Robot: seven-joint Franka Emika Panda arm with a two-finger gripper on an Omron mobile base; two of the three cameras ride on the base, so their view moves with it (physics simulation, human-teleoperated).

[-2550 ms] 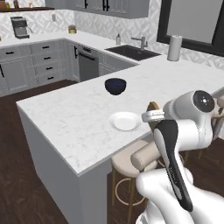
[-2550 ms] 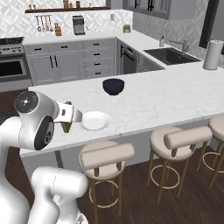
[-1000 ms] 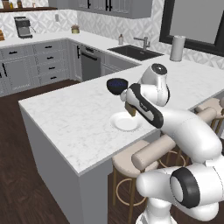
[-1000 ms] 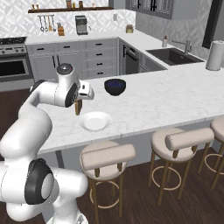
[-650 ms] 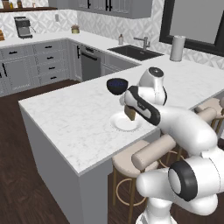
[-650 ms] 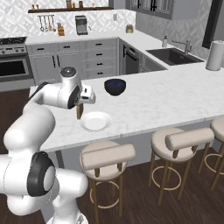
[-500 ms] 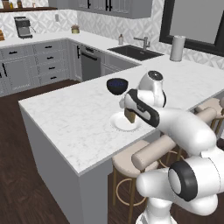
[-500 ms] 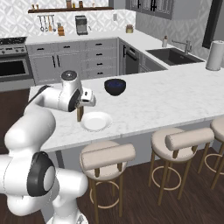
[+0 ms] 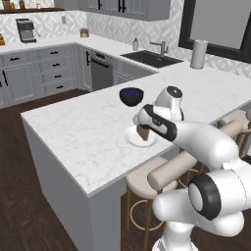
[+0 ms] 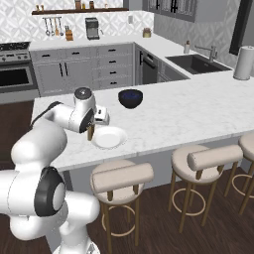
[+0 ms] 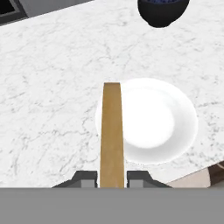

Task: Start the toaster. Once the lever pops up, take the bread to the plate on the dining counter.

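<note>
Item: bread (image 11: 112,135), clamped edge-on in our tool (image 11: 112,177) over plate (image 11: 151,118) rim; risk: released off-centre, it tips onto the tabletop (image 11: 52,87)

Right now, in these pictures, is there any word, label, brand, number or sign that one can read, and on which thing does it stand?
None: no readable text on anything.
bread, held edge-on in the gripper: plain.
plate: plain white.
dark blue bowl: no marking.
dining counter: marble pattern only.
coffee machine on the far counter: too small to tell.
</note>
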